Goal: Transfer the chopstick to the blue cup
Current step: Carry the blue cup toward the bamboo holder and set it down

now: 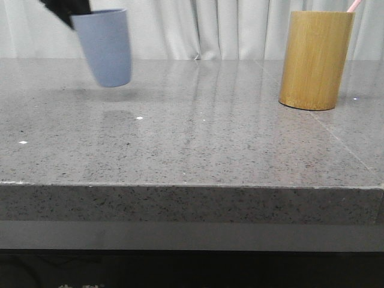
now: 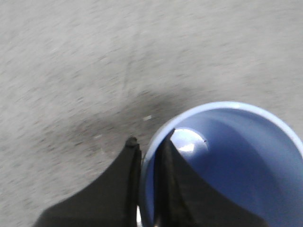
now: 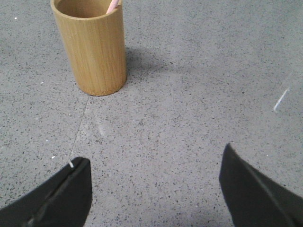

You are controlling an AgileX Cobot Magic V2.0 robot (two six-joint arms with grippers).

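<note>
The chopstick (image 3: 112, 5) is stored in the tan bamboo holder (image 1: 315, 60), which stands on the grey stone table (image 1: 192, 144) at the robot's right. Only the pale pink upper end is exposed above the rim. Its long axis is judged to run near upright, with the top leaned against the rim, up and to the right in the front view; the lower part is hidden inside the holder.

The right gripper (image 3: 154, 189) is seen with its jaws spread wide and nothing between them. The holder is located ahead of these jaws and off toward one finger, well apart from them. The right arm is therefore judged the nearer one for the pick, and an approach from above, along the stick's axis, is indicated.

The blue cup (image 1: 107, 47) is clamped by the left gripper (image 2: 147, 146): one finger is set inside the wall, the other outside, with the rim pinched between them. The cup is held tilted above the table at the robot's left, well apart from the holder. Its interior is seen to be empty.
</note>
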